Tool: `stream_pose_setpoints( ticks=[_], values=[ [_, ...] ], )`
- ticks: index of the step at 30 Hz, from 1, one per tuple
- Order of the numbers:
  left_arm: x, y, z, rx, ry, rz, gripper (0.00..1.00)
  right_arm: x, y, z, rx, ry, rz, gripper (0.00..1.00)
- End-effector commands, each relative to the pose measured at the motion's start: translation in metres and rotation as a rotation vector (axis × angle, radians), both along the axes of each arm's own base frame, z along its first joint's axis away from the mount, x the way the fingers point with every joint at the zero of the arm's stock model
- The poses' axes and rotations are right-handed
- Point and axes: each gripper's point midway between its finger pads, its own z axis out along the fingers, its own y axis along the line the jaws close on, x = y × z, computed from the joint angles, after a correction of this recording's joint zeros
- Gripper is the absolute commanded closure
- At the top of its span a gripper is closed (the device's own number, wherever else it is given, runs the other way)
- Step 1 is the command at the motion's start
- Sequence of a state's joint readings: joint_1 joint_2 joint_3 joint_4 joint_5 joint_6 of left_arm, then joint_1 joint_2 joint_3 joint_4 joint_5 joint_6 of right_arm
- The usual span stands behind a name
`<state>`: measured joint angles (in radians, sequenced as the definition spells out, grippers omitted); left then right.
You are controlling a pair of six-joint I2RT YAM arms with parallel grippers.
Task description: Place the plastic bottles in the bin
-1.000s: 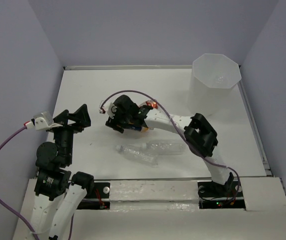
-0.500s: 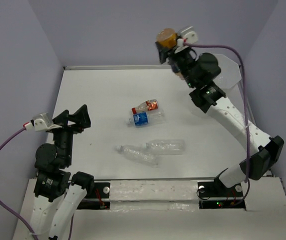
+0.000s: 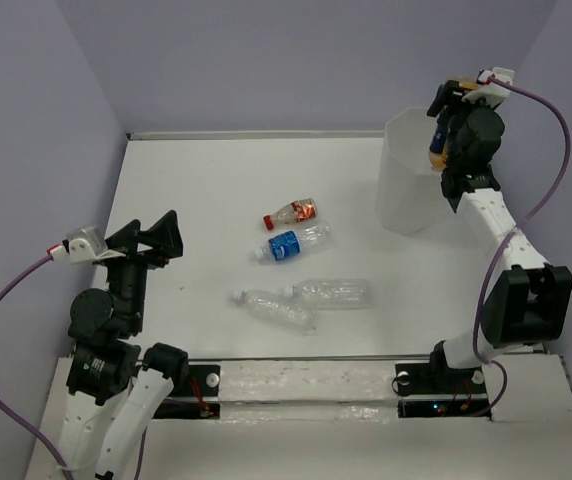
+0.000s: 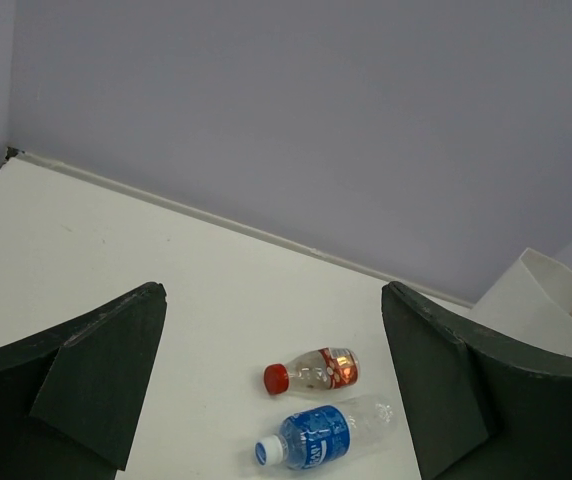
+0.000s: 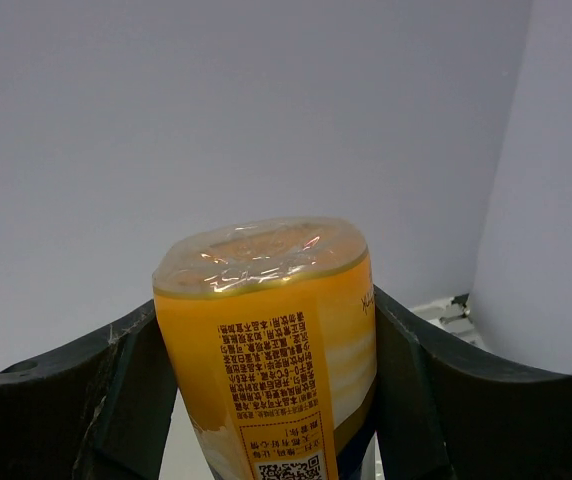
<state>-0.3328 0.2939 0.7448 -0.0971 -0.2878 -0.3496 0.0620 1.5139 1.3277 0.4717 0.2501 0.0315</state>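
Right gripper grips orange-labelled bottle — above bin.

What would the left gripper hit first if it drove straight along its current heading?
Probably the back wall; the blue-label bottle lies nearest ahead of the open left gripper; the red-capped bottle sits just beyond. The gripper is high above the table, so it would pass over both.
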Motion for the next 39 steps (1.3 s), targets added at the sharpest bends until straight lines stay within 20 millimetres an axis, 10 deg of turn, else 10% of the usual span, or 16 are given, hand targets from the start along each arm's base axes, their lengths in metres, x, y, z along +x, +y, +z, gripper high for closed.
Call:
stream_pose_setpoints(
  ticks=[1,7,16,19,22,27,30,39],
  values=[
    [0.0,-0.004,0.009,-0.005,-0.035,-0.02,0.01,-0.007,0.005,0.017,0.155,-0.123,0.052,0.49],
    [0.001,-0.006,0.008,-0.001,-0.033,-0.028,0.01,-0.007,-0.009,0.005,0.239,-0.085,-0.025,0.1],
    [-0.002,-0.009,0.01,-0.005,-0.046,-0.05,0.01,-0.046,-0.016,0.01,0.255,-0.002,-0.062,0.15],
    [-0.003,-0.009,0.011,-0.005,-0.049,-0.052,0.01,-0.064,0.024,0.007,0.246,0.025,0.168,0.34],
    [-0.003,-0.009,0.01,-0.004,-0.049,-0.05,0.01,-0.086,0.11,-0.012,0.199,0.124,0.619,0.39],
    [-0.002,-0.01,0.01,-0.001,-0.046,-0.054,0.01,-0.161,0.274,-0.103,-0.066,0.386,1.08,0.34],
    [-0.001,-0.009,0.01,0.001,-0.046,-0.049,0.01,-0.212,0.327,-0.162,-0.187,0.53,1.218,0.24],
    [0.005,-0.007,0.008,0.011,-0.032,-0.031,0.01,-0.294,0.389,-0.248,-0.469,0.767,1.359,0.07]
  ],
)
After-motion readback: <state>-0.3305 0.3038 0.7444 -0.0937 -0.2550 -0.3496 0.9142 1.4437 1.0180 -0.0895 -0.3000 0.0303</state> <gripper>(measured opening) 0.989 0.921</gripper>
